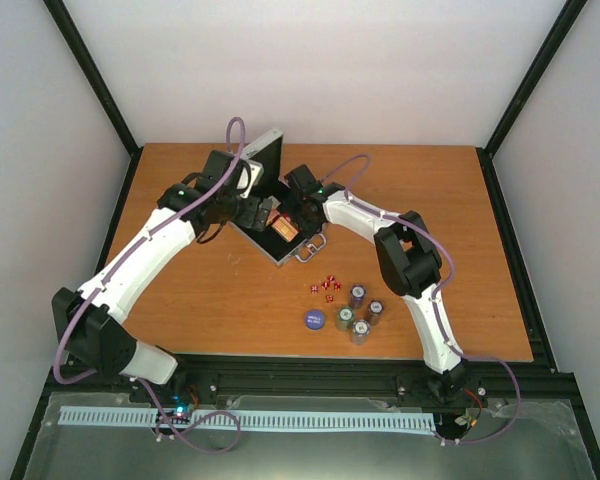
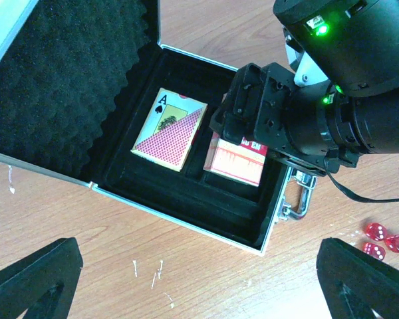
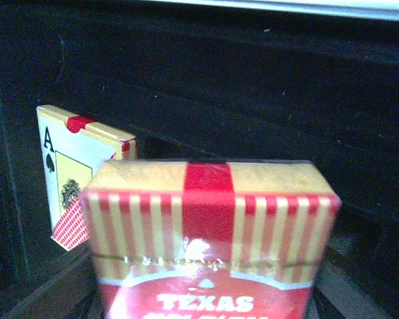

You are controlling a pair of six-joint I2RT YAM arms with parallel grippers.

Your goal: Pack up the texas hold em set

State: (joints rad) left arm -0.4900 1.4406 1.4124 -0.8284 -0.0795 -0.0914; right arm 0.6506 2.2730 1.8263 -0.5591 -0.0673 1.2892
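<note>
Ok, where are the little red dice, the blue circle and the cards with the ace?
red dice (image 2: 376, 231): left wrist view, top face of one die.
blue disc (image 1: 315, 319): top view, middle of its face.
ace card deck (image 2: 171, 128): left wrist view, middle of its front.

Clock reference: read in the top view, with 12 o'clock pointing away from the arm bases.
Case (image 1: 276, 240): set open on the table (image 1: 180, 290), toward its far middle.
Lid (image 1: 261, 158): stood up at the case's 11 o'clock edge.
Handle (image 1: 311, 247): found at the case's 5 o'clock edge.
First deck (image 2: 169, 126): laid flat in the compartment on the lid side.
Second deck (image 2: 234, 163): placed at the handle-side compartment, just beside the first deck, under the right gripper (image 2: 246, 136).
Dice (image 1: 325, 285): clustered on the table at the case's 5 o'clock, apart from it.
Chip stacks (image 1: 360, 310): stood near the dice, at their 4 o'clock.
Disc (image 1: 315, 319): laid at the dice's 6 o'clock, just beside the chip stacks.
</note>
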